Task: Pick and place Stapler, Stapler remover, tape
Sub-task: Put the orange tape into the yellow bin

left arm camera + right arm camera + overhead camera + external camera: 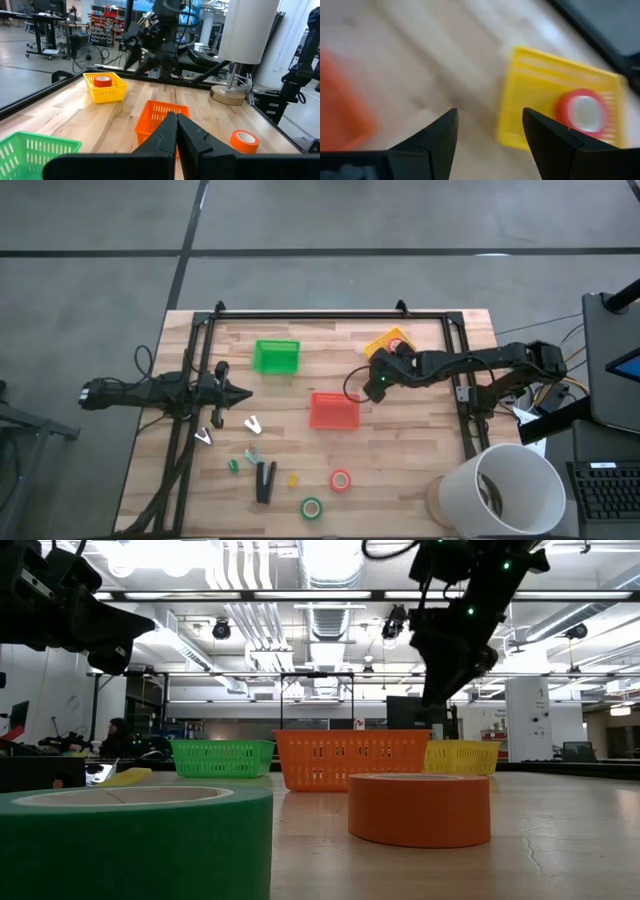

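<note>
The black stapler (264, 480) lies flat near the table's near edge. An orange tape roll (341, 479) and a green one (312, 507) lie flat to its right; in the low view they are the orange roll (420, 808) and the green roll (130, 840). A red roll (582, 111) lies in the yellow basket (390, 342). Small pale metal pieces (252, 424) (203, 437) lie left of centre; which one is the stapler remover I cannot tell. My right gripper (375, 385) (490, 135) hangs open and empty above the table, between the yellow and orange baskets. My left gripper (243, 393) (176, 125) waits shut at the left.
A green basket (276, 356) stands at the far left and an orange basket (333, 410) at mid-table. Tiny green (233, 465) and yellow (293, 479) pieces lie beside the stapler. A lamp with a white shade occupies the near right corner. A black frame (300, 318) borders the table.
</note>
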